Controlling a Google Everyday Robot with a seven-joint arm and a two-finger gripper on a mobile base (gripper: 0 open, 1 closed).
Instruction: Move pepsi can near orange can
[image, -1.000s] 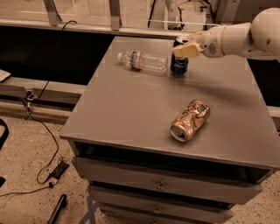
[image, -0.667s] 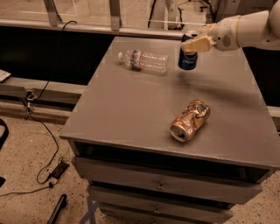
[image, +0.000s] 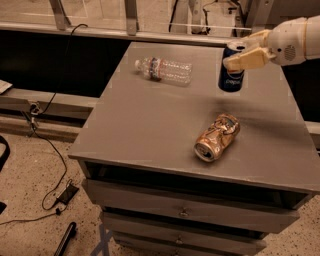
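One second has taken your claw (image: 235, 57), clamped around the top of the upright pepsi can (image: 231, 80), rightward over the counter's (image: 150, 120) far side, yet it remains well apart from the orange can (image: 217, 137) lying nearer the front.

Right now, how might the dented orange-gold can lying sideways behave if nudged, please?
Lying on its side, the dented orange-gold can may roll, though its dents would likely make that uneven. The tool, above the grey table at far right, grips the dark blue can.
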